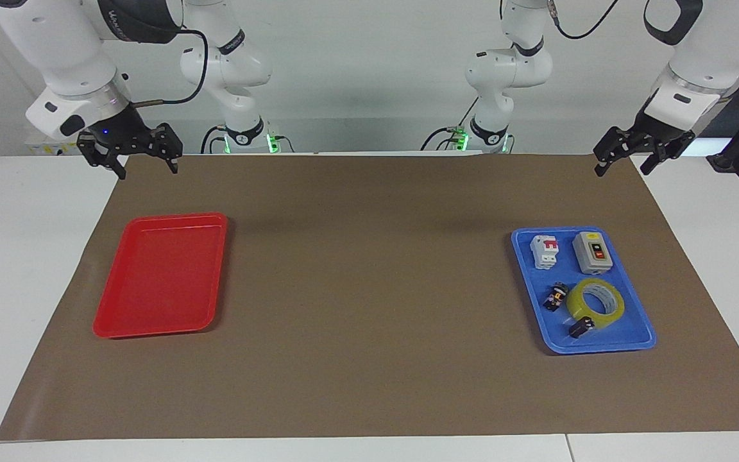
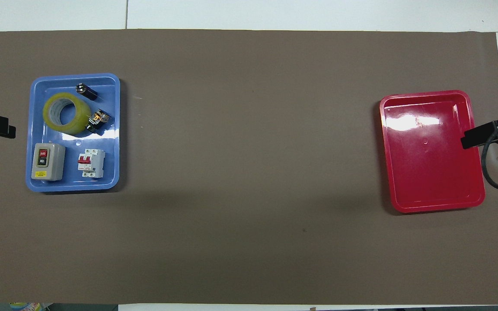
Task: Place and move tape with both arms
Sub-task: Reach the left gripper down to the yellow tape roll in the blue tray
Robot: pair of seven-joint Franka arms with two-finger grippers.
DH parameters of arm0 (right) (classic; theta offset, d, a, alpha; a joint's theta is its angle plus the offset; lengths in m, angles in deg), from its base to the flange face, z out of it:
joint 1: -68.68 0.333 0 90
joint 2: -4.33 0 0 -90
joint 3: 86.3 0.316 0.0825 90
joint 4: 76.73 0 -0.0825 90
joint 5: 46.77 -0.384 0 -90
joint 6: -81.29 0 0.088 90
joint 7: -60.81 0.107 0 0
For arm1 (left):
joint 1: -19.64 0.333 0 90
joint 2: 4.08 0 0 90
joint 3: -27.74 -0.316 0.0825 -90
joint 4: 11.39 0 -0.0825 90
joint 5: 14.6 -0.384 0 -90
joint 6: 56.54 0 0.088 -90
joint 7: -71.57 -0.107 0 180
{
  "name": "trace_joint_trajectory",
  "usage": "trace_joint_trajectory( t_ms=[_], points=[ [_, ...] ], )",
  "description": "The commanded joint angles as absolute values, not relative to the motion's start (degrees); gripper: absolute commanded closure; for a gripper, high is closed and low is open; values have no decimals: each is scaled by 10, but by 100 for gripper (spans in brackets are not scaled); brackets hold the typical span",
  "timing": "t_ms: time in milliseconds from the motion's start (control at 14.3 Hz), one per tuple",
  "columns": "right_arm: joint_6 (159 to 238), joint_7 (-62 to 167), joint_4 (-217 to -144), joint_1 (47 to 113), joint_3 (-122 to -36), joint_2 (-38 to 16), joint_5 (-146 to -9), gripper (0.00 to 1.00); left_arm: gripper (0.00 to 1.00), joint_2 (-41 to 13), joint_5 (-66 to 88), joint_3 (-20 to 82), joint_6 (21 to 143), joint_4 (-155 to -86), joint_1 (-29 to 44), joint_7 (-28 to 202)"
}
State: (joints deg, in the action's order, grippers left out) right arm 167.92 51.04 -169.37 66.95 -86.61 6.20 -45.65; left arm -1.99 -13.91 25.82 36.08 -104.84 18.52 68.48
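Observation:
The yellow tape (image 1: 595,306) lies flat in the blue tray (image 1: 640,344), in the part farther from the robots; it also shows in the overhead view (image 2: 66,113). Two small black parts touch or nearly touch its rim. My left gripper (image 1: 621,169) hangs open and empty in the air over the mat's edge nearest the robots, well clear of the blue tray. My right gripper (image 1: 147,171) hangs open and empty over the mat's corner at the right arm's end, apart from the red tray (image 1: 158,276).
The blue tray (image 2: 116,129) also holds a grey switch box (image 2: 47,161) and a white circuit breaker (image 2: 91,163), nearer the robots than the tape. The red tray (image 2: 430,151) holds nothing. A brown mat (image 2: 249,172) covers the table between the trays.

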Motion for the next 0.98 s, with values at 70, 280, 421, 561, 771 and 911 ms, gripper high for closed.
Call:
trace_joint_trajectory(
  t_ms=[70,280,421,561,771,911],
  points=[
    [1686,504,-1695,662,-864,64,-467,0,0,-76,-145,261,424,-1047,205,688],
    [1685,504,-1695,661,-864,64,-468,0,0,-136,-145,261,472,-1038,210,675],
    [1685,504,-1695,661,-864,64,-468,0,0,-166,-143,261,515,-1038,214,666],
    [1685,504,-1695,661,-864,64,-468,0,0,-187,-142,261,550,-1039,217,655],
    [1685,504,-1695,661,-864,64,-468,0,0,-208,-143,261,568,-1041,219,645],
    [1685,504,-1695,661,-864,64,-468,0,0,-210,-142,262,580,-1045,238,642]
  ],
)
